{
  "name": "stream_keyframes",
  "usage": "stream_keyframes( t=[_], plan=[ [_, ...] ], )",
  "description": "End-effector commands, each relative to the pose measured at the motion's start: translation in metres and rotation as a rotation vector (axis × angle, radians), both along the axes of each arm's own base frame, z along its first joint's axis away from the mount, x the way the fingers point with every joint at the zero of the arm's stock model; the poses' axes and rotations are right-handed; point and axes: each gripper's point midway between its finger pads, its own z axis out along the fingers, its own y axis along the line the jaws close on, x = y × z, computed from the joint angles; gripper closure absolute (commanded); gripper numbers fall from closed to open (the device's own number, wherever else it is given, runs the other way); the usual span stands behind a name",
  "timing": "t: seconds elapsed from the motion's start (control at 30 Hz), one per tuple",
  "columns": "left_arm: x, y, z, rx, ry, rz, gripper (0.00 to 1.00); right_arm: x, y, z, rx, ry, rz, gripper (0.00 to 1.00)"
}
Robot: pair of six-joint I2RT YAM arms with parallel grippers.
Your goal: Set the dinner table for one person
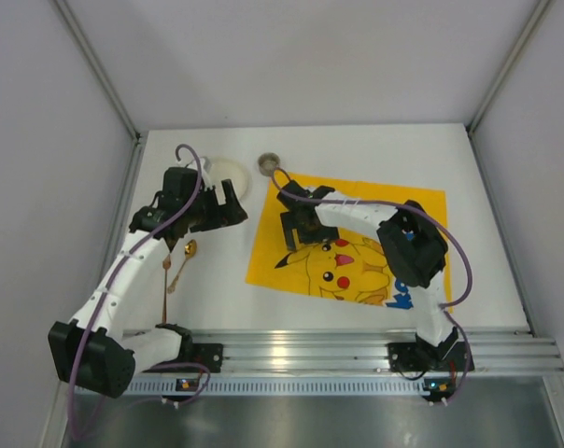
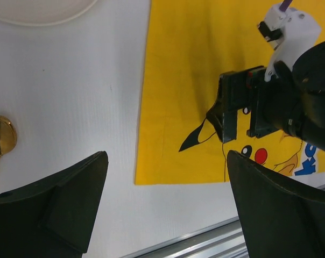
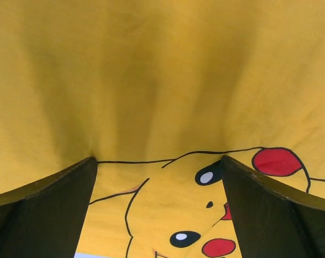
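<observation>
While the large white rectangular dinner table (image 1: 487, 187) lies beneath everything, the left gripper (image 2: 167, 161) hangs spread wide and empty at nine o'clock, near a gold metal spoon (image 1: 184, 257) and, I think, a round white plate (image 1: 233, 171); the right gripper (image 3: 158, 161), equally wide, hovers over the yellow cartoon-printed cloth mat (image 1: 357, 210).

A yellow rectangular cloth mat (image 1: 357, 187) with a printed cartoon figure lies flat on the white tabletop (image 1: 483, 187), in the centre of the top view. To its upper left there is a small round grey-brown cup (image 1: 269, 163), just beside the mat corner. Further left lies a round white plate (image 1: 233, 171), partly hidden. Below it, at the left, rests a gold metal spoon (image 1: 182, 264), with its bowl toward the plate.
</observation>
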Motion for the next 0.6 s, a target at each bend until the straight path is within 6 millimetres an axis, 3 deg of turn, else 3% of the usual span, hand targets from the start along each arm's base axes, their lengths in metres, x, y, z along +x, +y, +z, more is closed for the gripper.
stream_keyframes(
  t=[0.0,0.1,0.3,0.37,0.57],
  plan=[
    [0.0,0.006,0.01,0.005,-0.03,0.032,0.03,-0.064,-0.011,-0.038,-0.197,0.151,0.145,0.0],
    [0.001,0.007,0.01,0.001,-0.032,0.043,0.03,-0.094,-0.001,-0.046,-0.225,0.174,0.229,0.0],
    [0.004,0.015,0.01,0.024,-0.036,0.102,0.03,-0.115,0.007,-0.048,-0.228,0.166,0.32,0.0],
    [0.007,0.02,0.01,0.037,-0.038,0.131,0.02,-0.114,0.007,-0.046,-0.224,0.147,0.339,0.0],
    [0.019,0.036,0.007,0.087,-0.043,0.229,0.01,-0.08,0.026,-0.028,-0.207,0.031,0.371,0.0]
  ],
)
